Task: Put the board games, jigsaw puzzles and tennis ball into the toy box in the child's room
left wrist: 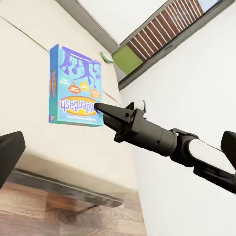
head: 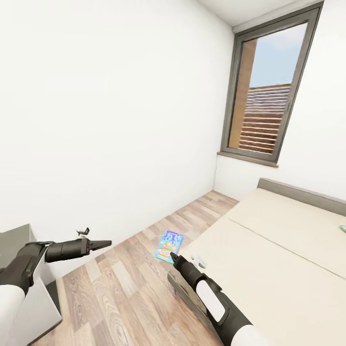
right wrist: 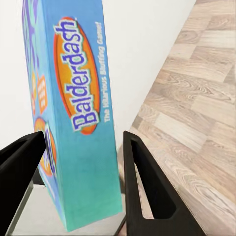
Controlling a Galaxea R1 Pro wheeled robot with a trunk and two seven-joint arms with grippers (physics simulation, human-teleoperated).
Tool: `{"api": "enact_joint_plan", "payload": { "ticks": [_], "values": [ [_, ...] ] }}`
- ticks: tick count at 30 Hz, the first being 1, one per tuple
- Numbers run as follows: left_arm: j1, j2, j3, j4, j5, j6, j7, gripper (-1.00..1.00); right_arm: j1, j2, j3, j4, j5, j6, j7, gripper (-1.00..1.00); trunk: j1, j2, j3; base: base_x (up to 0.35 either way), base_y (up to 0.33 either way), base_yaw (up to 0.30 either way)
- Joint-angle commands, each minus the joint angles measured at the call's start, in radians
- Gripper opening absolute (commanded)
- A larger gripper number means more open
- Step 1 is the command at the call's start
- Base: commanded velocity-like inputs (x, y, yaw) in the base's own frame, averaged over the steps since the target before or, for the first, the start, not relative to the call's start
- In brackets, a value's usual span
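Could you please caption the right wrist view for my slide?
Right gripper fingers straddle a blue Balderdash game box above the wood-plank floor.

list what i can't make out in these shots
- Green item on the bed: cut off by the head view's right edge.
- Whether the right gripper actually squeezes the Balderdash box: right wrist view, finger contact unclear.
- Grey cabinet: cut off by the head view's left edge.

a blue balderdash board game (head: 169, 245), orange oval on its cover, sits between the right gripper's (head: 172, 256) black fingers (right wrist: 147, 187) at the corner of the beige bed (head: 288, 259).
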Motion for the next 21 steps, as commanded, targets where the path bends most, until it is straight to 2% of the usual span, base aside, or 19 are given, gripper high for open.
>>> {"api": "enact_joint_plan", "payload": {
  "ticks": [1,21],
  "values": [
    [0.000,0.000,0.001,0.000,-0.001,0.011,-0.004,1.00,0.000,0.000,0.000,0.000,-0.007,0.003,0.002,-1.00,0.000,-0.001,0.000,0.000,0.000,0.292],
    [0.000,0.000,0.001,0.000,-0.001,0.010,-0.004,1.00,0.000,0.000,0.000,0.000,-0.007,0.003,0.002,-1.00,0.000,-0.001,0.000,0.000,-0.012,0.292]
  ]
}}
